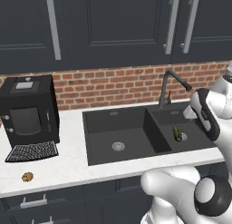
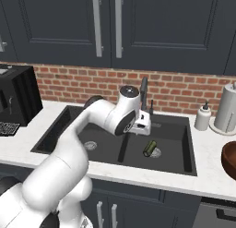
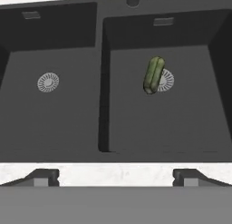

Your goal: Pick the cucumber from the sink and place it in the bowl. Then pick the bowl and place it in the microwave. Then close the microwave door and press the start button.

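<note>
First step: the spread pincer (image 3: 116,177) hangs over the sink (image 3: 103,105), seemingly well above the cucumber (image 3: 153,75) on the right drain; next, descend and straddle it.

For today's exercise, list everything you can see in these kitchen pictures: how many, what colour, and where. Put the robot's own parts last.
cucumber: one, dark green, right basin, partly over the drain
sink: one, black, two basins, in the white counter
faucet: one, black, behind the sink
coffee machine: one, black, counter left of sink
cookie: one, brown, counter front left
bowl: one, reddish-brown, counter far right
soap bottle: one, white, right of sink
paper towel roll: one, white, far right
gripper: one, dark fingertips, open, above the sink
</note>
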